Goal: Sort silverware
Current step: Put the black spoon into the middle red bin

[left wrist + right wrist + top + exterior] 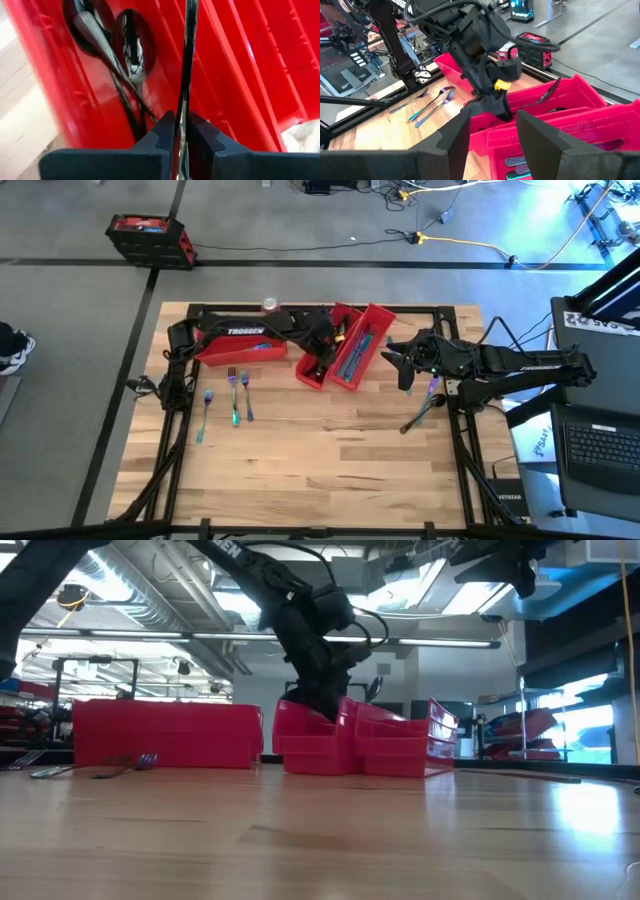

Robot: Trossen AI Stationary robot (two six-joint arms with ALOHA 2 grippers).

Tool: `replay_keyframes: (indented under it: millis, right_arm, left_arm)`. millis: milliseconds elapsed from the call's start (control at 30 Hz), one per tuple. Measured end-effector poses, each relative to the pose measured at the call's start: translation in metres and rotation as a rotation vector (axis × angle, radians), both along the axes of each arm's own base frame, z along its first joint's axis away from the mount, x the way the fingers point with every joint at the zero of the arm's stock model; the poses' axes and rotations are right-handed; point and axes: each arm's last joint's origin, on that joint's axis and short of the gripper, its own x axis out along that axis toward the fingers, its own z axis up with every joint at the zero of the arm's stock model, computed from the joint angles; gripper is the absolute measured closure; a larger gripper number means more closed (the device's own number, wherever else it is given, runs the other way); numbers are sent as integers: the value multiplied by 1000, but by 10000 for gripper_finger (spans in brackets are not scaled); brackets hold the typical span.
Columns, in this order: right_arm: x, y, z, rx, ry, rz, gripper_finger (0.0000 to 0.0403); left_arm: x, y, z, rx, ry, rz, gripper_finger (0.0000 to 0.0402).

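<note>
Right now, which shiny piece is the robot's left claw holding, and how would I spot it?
Find the two slanted long red plastic bins at the back middle of the wooden table. The left gripper hangs over the left one, pinching a slim dark shiny metal utensil. Unlike the dark spoons lying inside, it alone is clamped between black fingers.

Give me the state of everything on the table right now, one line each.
Left claw: shut on a spoon, over the bin of spoons.
Held spoon: slantwise in the claw.
Spoons in bin: lying in the red bin.
Forks on table: lying loose, unsorted.
Right claw: open, empty.
</note>
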Motion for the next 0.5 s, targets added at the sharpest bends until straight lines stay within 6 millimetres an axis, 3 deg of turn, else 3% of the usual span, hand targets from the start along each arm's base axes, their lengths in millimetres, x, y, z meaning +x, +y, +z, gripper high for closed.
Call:
replay_keyframes:
  millis: [200,500]
  right_arm:
    - [0,0,0,0,1,0,258]
    - [0,0,0,0,0,0,258]
  left_arm:
    - [-1,2,0,29,10,35,387]
    - [-2,5,0,14,9,77,360]
